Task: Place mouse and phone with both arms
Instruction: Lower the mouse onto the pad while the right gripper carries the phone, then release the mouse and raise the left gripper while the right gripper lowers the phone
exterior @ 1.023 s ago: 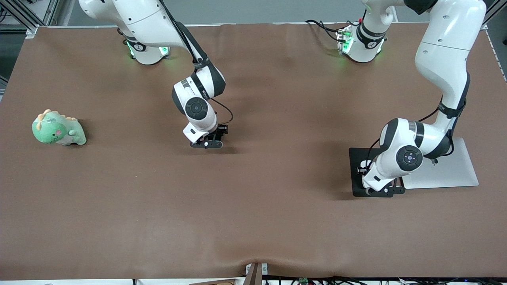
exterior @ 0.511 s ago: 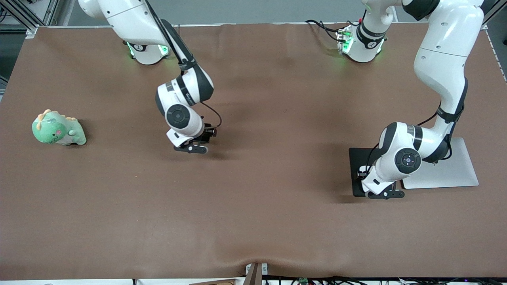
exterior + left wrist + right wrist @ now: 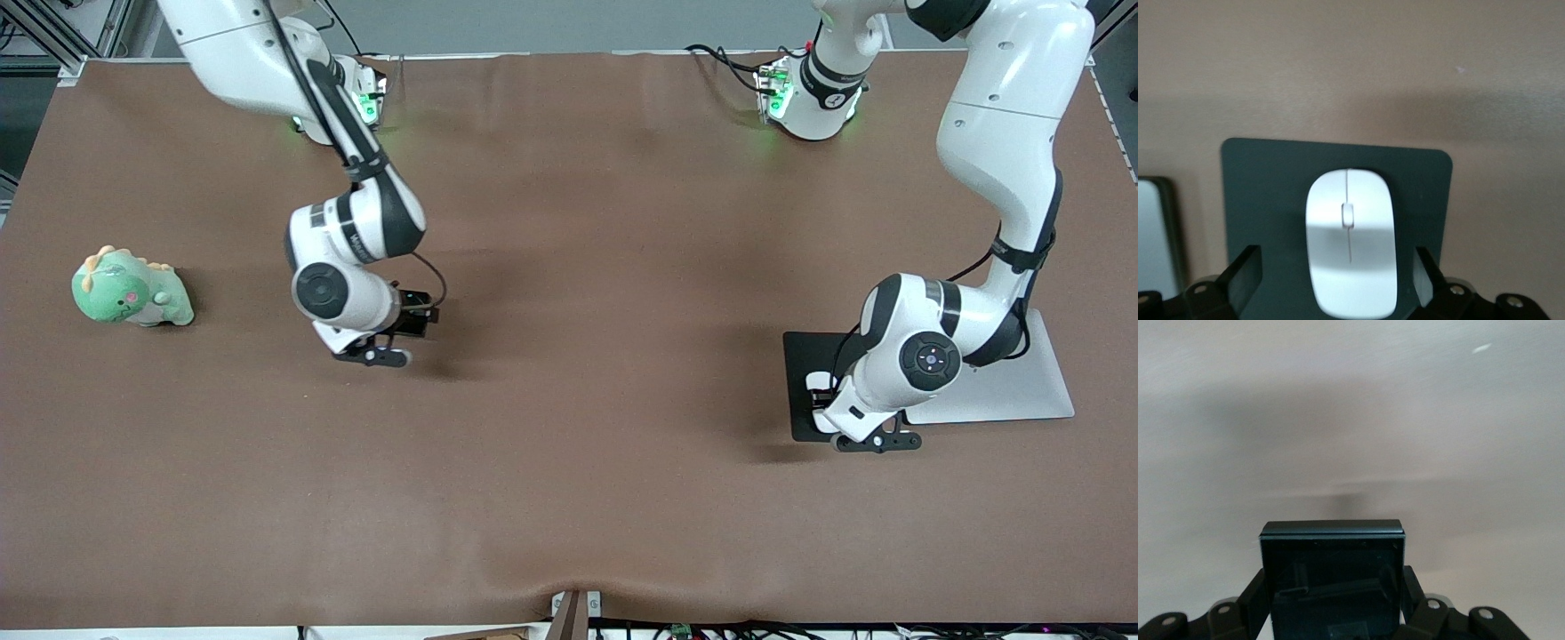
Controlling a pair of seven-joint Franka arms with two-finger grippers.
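Observation:
The white mouse (image 3: 1350, 240) lies flat on the black pad (image 3: 1271, 193), near the left arm's end of the table. My left gripper (image 3: 1338, 277) stands open just above it, its fingers (image 3: 1245, 273) apart from the mouse on either side. In the front view the left gripper (image 3: 876, 440) hangs over the pad's (image 3: 805, 351) near edge and its wrist hides the mouse. My right gripper (image 3: 1331, 613) is shut on the black phone (image 3: 1331, 573), which sticks out past the fingers. That right gripper (image 3: 373, 356) is low over bare table, between the plush toy and the table's middle.
A green dinosaur plush (image 3: 131, 289) sits toward the right arm's end of the table. A flat silver slab (image 3: 1022, 391) lies beside the black pad, partly under the left arm. The brown mat (image 3: 578, 444) covers the table.
My left gripper has opened and let go of the mouse on the pad. My right arm has carried the phone toward the plush toy's end of the table.

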